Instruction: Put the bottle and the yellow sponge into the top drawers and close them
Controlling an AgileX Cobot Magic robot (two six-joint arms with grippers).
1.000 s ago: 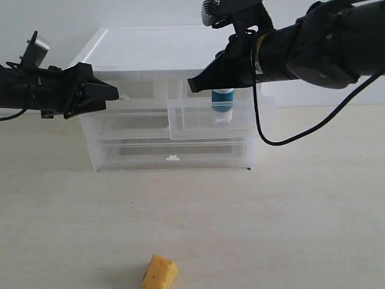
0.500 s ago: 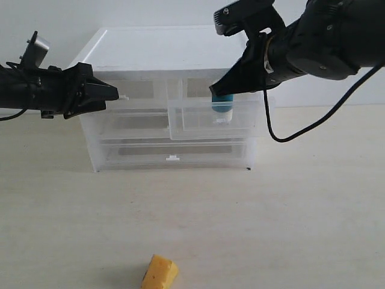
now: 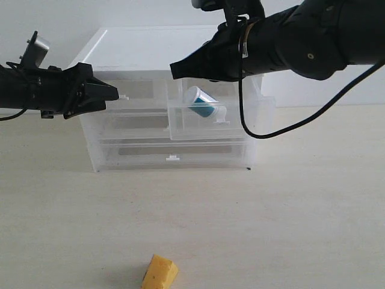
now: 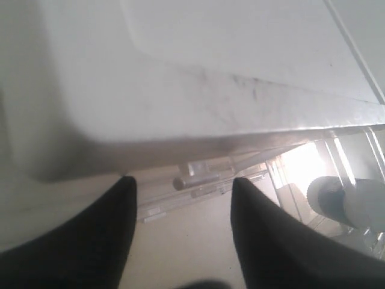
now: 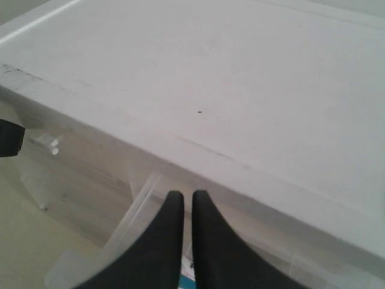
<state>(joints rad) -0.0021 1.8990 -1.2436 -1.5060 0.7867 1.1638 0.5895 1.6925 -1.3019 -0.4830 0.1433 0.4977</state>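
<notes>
The white bottle (image 3: 203, 102) with its teal label lies tilted inside the pulled-out right top drawer (image 3: 240, 119); it also shows in the left wrist view as the bottle (image 4: 344, 201). My right gripper (image 3: 175, 71) hangs above the drawer's left end, shut on nothing, its fingertips (image 5: 174, 201) almost touching. My left gripper (image 3: 115, 93) is open at the white tab handle (image 3: 124, 96) of the closed left top drawer (image 3: 144, 91); the handle (image 4: 201, 176) sits just beyond the fingers (image 4: 123, 192). The yellow sponge (image 3: 159, 272) lies on the table near the front edge.
The white-topped cabinet (image 3: 156, 48) stands at the back of the table. Below the top drawers are two full-width drawers, the lower drawer (image 3: 173, 155) closed. A black cable (image 3: 264, 137) droops from the right arm beside the cabinet.
The right gripper moved away from the upright bottle, which tipped over inside the open drawer. That gripper moved left and stayed shut. The left arm has not moved.
</notes>
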